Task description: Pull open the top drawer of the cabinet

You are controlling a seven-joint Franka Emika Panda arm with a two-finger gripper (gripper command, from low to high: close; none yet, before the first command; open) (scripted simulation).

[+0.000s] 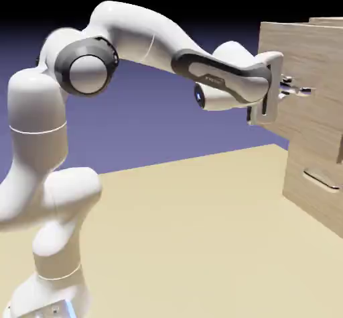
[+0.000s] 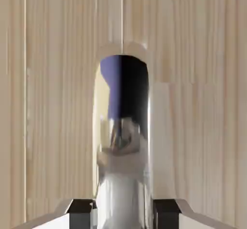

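The cabinet (image 1: 315,206) stands at the exterior view's right, in light wood grain. Its top drawer (image 1: 301,48) juts out toward the arm, its front standing further out than the drawer front below. My gripper (image 1: 297,91) reaches level against that drawer front, at its handle. In the hand view the shiny metal handle (image 2: 123,175) fills the middle, mirroring the blue backdrop, with the drawer's wood (image 2: 202,102) behind it. Both grey fingertips (image 2: 81,212) sit tight against the handle's sides, so the gripper is shut on it.
The lower drawer (image 1: 311,169) sits flush in the cabinet, with its own slim bar handle (image 1: 320,179). The beige table (image 1: 187,216) stretches between the robot's base and the cabinet. The arm's elbow arches high at the left.
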